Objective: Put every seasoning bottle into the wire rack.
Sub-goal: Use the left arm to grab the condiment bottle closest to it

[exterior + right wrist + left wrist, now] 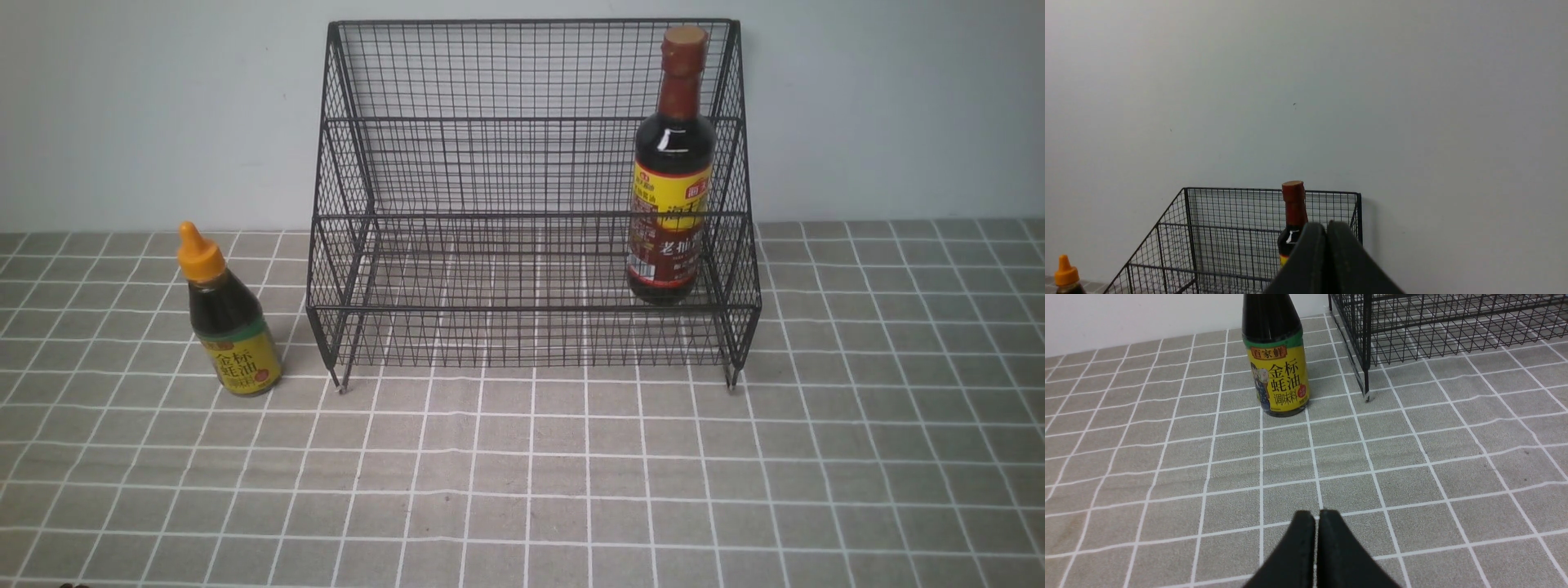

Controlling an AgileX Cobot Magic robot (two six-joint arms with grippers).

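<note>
The black wire rack (pixel 531 122) stands against the back wall. The taller seasoning bottle (pixel 671 171), brown-necked with a yellow-red label, stands upright on the rack's lower tier at its right end. The short bottle (pixel 229 318) with the orange nozzle cap and yellow-green label stands on the cloth just left of the rack. Neither arm shows in the front view. My left gripper (pixel 1316 514) is shut and empty, low over the cloth, well short of the short bottle (pixel 1278 371). My right gripper (pixel 1326 225) is shut and empty, raised, with the taller bottle (pixel 1294 208) and rack (pixel 1229 228) beyond it.
A grey cloth with a white grid (pixel 522 490) covers the table. A plain pale wall (pixel 122 98) rises right behind the rack. The rack's front left foot (pixel 1367 396) stands close to the short bottle.
</note>
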